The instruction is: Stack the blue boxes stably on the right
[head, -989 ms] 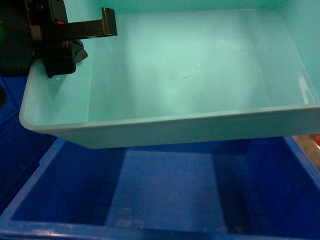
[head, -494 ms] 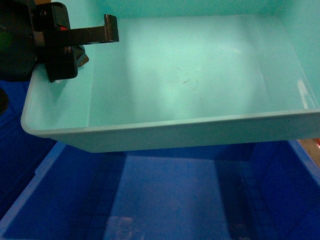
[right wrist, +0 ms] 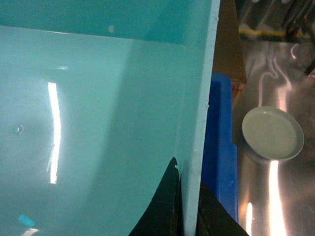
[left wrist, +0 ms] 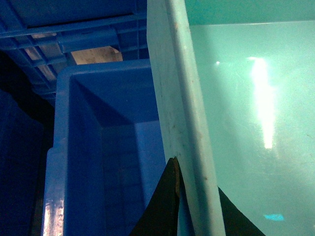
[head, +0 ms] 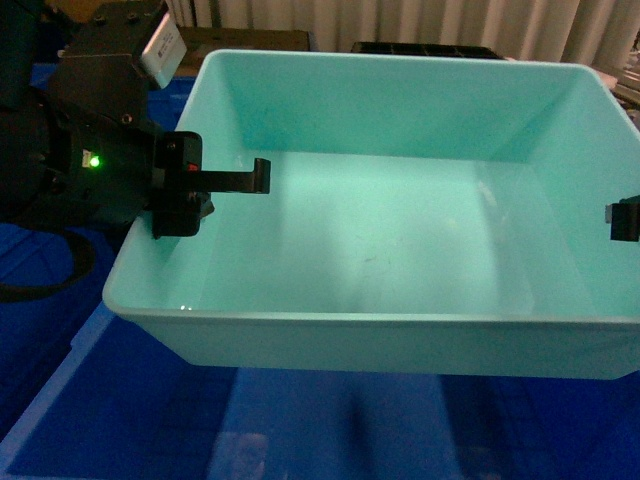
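Since a second ago the tub (head: pixel 400 230) has levelled and come down. Left claw (head: pixel 205 200) and right claw (head: pixel 622 220) each pinch a side wall, holding it over the blue crate (head: pixel 120 420). Next I'd lower it evenly

Storage or work area, stacked royal-blue crates (left wrist: pixel 93 147), steel counter (right wrist: pixel 275 196), curtain (head: pixel 400 20)
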Robot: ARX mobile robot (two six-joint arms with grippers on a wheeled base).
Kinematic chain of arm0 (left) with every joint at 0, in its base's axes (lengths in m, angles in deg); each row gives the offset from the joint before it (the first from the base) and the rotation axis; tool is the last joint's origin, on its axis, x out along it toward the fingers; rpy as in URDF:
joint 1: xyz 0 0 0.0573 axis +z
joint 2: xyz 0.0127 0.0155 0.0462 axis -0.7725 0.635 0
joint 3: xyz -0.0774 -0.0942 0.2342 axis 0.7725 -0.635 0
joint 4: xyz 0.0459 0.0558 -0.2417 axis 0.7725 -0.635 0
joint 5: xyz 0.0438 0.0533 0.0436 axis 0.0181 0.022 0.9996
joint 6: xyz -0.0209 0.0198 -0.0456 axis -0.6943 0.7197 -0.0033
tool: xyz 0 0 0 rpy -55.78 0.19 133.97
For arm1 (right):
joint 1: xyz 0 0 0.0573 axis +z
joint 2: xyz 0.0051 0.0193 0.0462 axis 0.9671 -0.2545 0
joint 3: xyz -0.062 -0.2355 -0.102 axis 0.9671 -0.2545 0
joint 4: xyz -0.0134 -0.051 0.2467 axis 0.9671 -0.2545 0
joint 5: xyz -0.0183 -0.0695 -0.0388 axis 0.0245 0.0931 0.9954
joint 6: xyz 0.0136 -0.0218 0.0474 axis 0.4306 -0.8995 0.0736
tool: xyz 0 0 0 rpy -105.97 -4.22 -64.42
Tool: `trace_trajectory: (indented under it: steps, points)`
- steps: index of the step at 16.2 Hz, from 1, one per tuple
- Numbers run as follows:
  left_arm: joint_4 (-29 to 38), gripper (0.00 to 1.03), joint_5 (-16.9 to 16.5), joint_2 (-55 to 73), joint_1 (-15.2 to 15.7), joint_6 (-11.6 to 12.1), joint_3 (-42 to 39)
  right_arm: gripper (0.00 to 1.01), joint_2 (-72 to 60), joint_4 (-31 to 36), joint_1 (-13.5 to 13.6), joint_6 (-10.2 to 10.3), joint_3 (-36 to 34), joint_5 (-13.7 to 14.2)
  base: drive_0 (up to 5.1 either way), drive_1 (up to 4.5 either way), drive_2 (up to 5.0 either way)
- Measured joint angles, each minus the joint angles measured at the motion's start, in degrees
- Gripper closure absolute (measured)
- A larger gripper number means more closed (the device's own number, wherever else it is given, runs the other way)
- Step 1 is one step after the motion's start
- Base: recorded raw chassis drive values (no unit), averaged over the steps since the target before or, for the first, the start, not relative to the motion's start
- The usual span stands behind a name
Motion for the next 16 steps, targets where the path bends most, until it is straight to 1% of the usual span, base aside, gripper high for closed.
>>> trace_trajectory:
  steps: [2, 4, 6, 7, 8, 10, 13, 16]
  points:
    - [-0.9, 0.98, -0.22, 4.0, 0.42, 1.79, 3.63, 0.99, -3.69, 0.0, -0.35, 0.85, 1.95, -0.24, 0.0, 0.0, 0.0]
    - [-1.92, 0.98, -0.44, 7.28, 1.01, 1.92, 5.05, 0.99, -6.62, 0.11, -0.24, 1.05, 3.04, -0.33, 0.0, 0.0, 0.0]
    - [-3.28, 0.98, 0.2, 9.35, 1.51, 1.84, 5.29, 0.99, -9.35, -0.63, 0.57, 1.22, 3.39, -0.31, 0.0, 0.0, 0.0]
    - [-3.98, 0.98, 0.2, 9.81, 1.7, 1.38, 5.29, 0.99, -10.43, -0.61, 0.79, 1.25, 3.54, -0.44, 0.0, 0.0, 0.0]
    - [-2.93, 0.98, -0.17, 10.64, 2.03, 1.29, 5.29, 0.99, -11.45, -0.35, 0.94, 1.64, 3.56, -0.28, 0.0, 0.0, 0.0]
    - [-2.19, 0.98, -1.03, 12.35, 2.58, 0.68, 5.16, 0.99, -12.76, 1.09, 1.36, 1.62, 3.56, 0.11, 0.0, 0.0, 0.0]
    - [-1.7, 0.98, -1.95, 14.14, 3.13, 0.35, 4.72, 0.99, -14.47, 1.36, 1.64, 1.62, 3.48, 0.28, 0.0, 0.0, 0.0]
    - [-1.29, 0.98, -2.08, 15.04, 3.28, 0.13, 4.33, 0.99, -15.17, 2.05, 1.68, 1.62, 3.17, 0.35, 0.0, 0.0, 0.0]
